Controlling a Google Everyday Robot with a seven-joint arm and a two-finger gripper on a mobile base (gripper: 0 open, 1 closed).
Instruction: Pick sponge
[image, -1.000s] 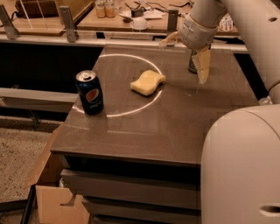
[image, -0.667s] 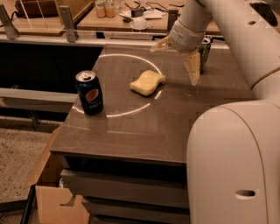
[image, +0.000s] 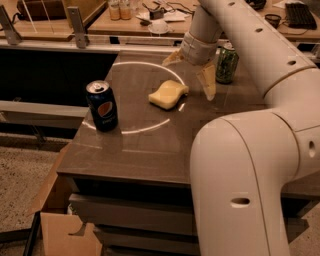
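The sponge (image: 168, 94) is a pale yellow foam block with wavy sides. It lies flat on the brown table (image: 145, 145), near the middle. My gripper (image: 191, 75) hangs just above the table, right behind and to the right of the sponge. Its cream-yellow fingers (image: 208, 80) are spread wide apart, one at the far side and one at the right of the sponge. The gripper is open and holds nothing.
A dark blue Pepsi can (image: 102, 105) stands upright at the table's left side. A green can (image: 226, 62) stands behind my gripper on the right. My white arm (image: 240, 165) fills the right foreground. A cardboard box (image: 65, 230) sits on the floor at lower left.
My gripper has moved left and nearer, from in front of the green can to just beside the sponge. The sponge and both cans have not moved.
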